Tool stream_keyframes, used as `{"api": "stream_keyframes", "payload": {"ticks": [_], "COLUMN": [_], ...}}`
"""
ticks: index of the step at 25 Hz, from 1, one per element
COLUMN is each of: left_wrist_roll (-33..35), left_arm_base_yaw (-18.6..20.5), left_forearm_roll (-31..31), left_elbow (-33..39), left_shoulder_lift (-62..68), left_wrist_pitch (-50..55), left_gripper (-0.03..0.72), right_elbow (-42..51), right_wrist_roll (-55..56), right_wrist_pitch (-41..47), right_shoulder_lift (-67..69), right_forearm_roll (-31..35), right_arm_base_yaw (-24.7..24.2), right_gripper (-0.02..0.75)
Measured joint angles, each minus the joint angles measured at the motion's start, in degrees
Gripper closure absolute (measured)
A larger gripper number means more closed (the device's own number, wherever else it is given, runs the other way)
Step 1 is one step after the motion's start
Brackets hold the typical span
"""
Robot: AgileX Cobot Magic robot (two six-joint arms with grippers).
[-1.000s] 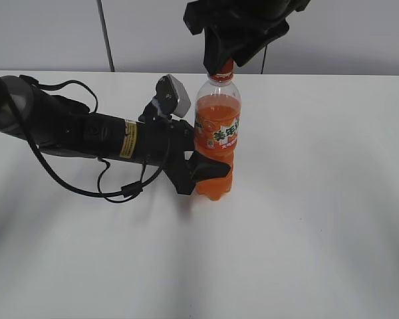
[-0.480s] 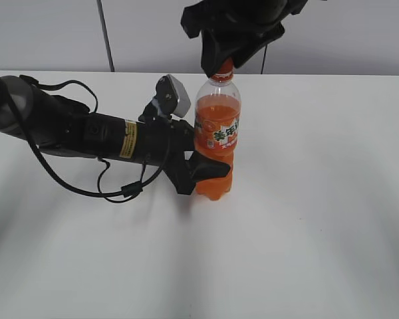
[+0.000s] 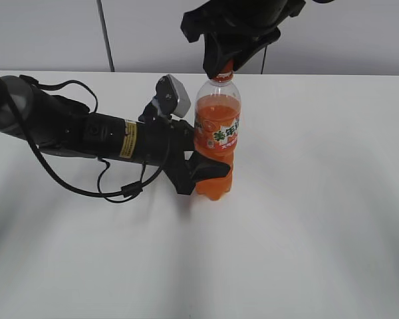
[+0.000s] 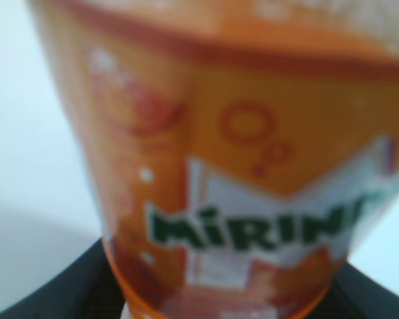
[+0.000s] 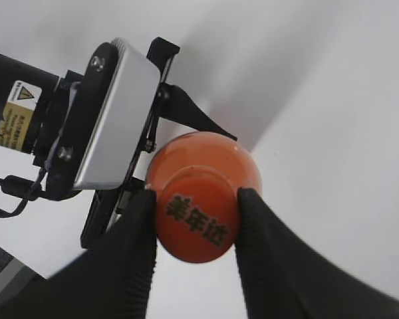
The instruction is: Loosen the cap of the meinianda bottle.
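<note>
Bottle: the meinianda bottle (image 3: 216, 143) stands upright on the white table (image 3: 319, 199), near the middle and a little to the far side.
Left gripper: the left gripper (image 3: 201, 168) reaches in from the left and is pressed together on the lower body of the bottle; its dark fingers (image 4: 46, 292) show at both sides of the label in the left wrist view.
Right gripper: the right gripper (image 5: 194, 226) comes down from above, and its two black fingers (image 5: 136, 246) sit one at each side of the cap (image 5: 196, 226), touching its ribbed side, so it pinches the cap.
Cap: I cannot see if it is already turned; it sits on the neck and looks level.
Step in hand: I think this is the twisting step, one arm holding the bottle, the other gripping the cap.
Next move: it calls for a turn of the right wrist around the bottle's axis while the left grip holds firm, so the bottle does not spin with it.
</note>
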Motion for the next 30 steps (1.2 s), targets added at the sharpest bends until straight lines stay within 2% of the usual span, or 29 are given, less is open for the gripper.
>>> {"api": "stream_keyframes", "payload": {"ticks": [5,8,17,30], "left_wrist_roll": [0.0,0.1,0.4,0.4], "left_arm_base_yaw": [0.0,0.0,0.0,-0.1], "left_forearm_roll": [0.0,0.0,0.1,-0.1], "left_elbow": [0.0,0.0,0.0,-0.1], "left_shoulder_lift": [0.0,0.0,0.0,0.0], "left_wrist_pitch": [0.0,0.0,-0.1,0.2], "left_gripper": [0.274,0.274,0.274,0.274], "right_elbow": [-0.1,-0.1,-0.2,-0.4], "right_wrist_roll": [-2.0,-8.4,-47.2,-79.7], "right_wrist_pitch": [0.4,0.7,0.8,1.0], "right_shoulder_lift": [0.0,0.0,0.0,0.0], "right_forearm_roll": [-0.1,-0.1,-0.7,-2.9], "right_arm_base_yaw": [0.0,0.0,0.0,0.1], "right_gripper": [0.464,0.464,0.464,0.464]}}
